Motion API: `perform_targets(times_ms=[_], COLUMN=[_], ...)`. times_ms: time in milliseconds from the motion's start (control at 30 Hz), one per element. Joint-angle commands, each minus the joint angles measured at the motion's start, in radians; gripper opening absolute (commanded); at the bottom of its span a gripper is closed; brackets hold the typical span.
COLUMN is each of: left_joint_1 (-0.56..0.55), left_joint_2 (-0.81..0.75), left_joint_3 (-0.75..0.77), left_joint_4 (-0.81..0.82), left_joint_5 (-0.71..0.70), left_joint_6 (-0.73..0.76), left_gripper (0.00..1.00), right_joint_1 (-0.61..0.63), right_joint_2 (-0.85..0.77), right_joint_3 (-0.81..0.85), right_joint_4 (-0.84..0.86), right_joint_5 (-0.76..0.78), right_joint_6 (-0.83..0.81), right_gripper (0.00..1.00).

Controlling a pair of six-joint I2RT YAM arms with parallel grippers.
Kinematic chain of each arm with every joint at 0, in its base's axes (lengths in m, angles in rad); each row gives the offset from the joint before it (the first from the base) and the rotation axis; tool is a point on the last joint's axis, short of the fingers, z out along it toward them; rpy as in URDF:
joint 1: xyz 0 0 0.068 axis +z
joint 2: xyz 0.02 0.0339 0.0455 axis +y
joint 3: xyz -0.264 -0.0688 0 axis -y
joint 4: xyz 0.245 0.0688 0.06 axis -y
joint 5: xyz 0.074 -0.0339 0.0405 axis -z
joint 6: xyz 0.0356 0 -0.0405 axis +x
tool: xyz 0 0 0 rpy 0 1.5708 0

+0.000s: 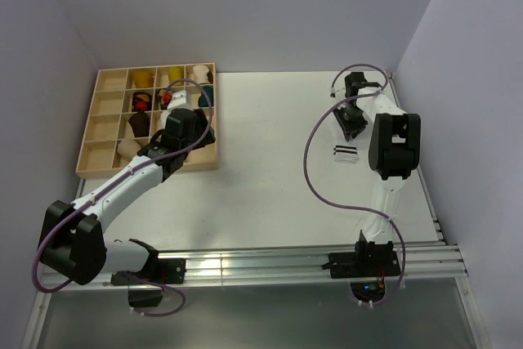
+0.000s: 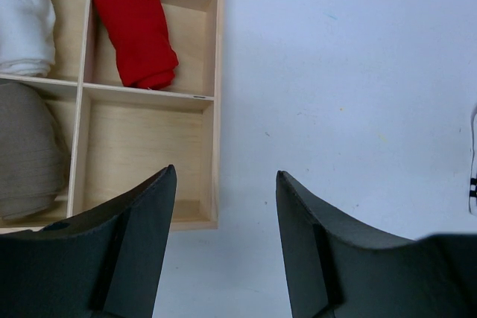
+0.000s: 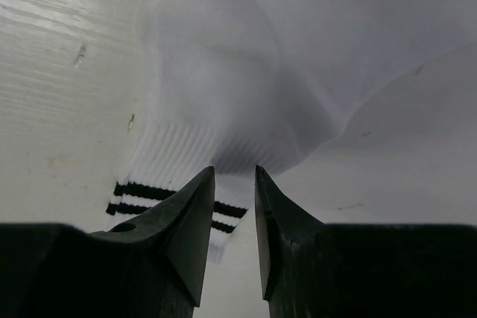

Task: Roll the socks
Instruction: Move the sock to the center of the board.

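**A:** At the far right of the flat white desk (image 1: pixel 270 161), the right arm rises from its base, folds at the elbow and tips its wrist downward. The right pincer (image 3: pixel 234 173) is clenched to a narrow gap on the ribbed cuff of a pale cream knitted sock (image 3: pixel 223 94) with black stripes.

**B:** And the sock itself?

**A:** It lies on the desk just in front of that pincer. It is soft and rumpled, with folds running toward the fingertips.

**B:** The other arm?

**A:** It stretches diagonally from the lower left to a shallow wooden tray (image 2: pixel 218 109) divided into square compartments. The left pincer (image 2: pixel 226 173) hangs over the tray's corner, released, with nothing between its dark, wedge-shaped fingers. One finger is above a bare compartment and the other above the desk.

**B:** What fills the tray?

**A:** There is a red rolled cloth (image 2: pixel 138 31), a grey ribbed roll (image 2: pixel 26 154) and a white one (image 2: pixel 22 20), each in its own cell.

**B:** Anything unclear?

**A:** The sock's toe end runs out of the wrist view. From above only the striped cuff stands out, because the rest is white on white. The left arm also covers several tray cells.
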Motion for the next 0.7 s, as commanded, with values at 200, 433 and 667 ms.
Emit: perform_targets(times_ms=[200, 433, 667], left_joint_1=[-0.032, -0.043, -0.05], left_joint_2=[-0.028, -0.054, -0.054], left_joint_3=[0.043, 0.031, 0.02], left_joint_4=[0.025, 0.017, 0.028], left_joint_5=[0.017, 0.017, 0.019], left_joint_6=[0.021, 0.024, 0.016], left_gripper=[0.6, 0.6, 0.59], right_joint_1=[0.144, 0.267, 0.338], right_joint_2=[-0.039, -0.055, -0.044], right_joint_3=[-0.178, -0.175, -0.144], right_joint_4=[-0.032, -0.098, -0.08], right_joint_5=[0.015, -0.204, -0.395], right_joint_6=[-0.033, 0.033, 0.166], right_gripper=[0.34, 0.34, 0.36])
